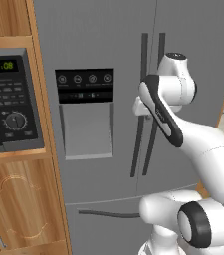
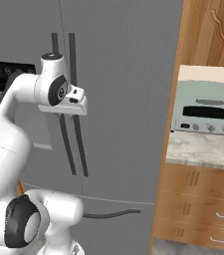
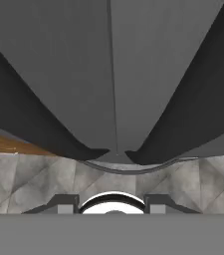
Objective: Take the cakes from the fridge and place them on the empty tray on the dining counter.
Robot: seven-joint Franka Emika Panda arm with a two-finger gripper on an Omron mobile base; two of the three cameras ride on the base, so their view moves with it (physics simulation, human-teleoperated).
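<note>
So the tall grey French-door fridge (image 1: 108, 99) is shut, and the gripper (image 2: 73, 110) sits right at its dark vertical handles (image 2: 68, 99), probably lining up a pull. Can't tell whether it's open or closed.

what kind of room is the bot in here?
A kitchen, rendered. Cues: the closed grey French-door fridge with its dispenser panel, a black microwave in wood cabinetry, and a toaster oven on a counter.

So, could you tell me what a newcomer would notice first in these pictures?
The tall grey fridge with both doors shut, its two dark vertical handles at the centre seam. The white arm's gripper is right at those handles. The black microwave sits in the wooden cabinet to the left, a pale green toaster oven on the counter to the right.
</note>
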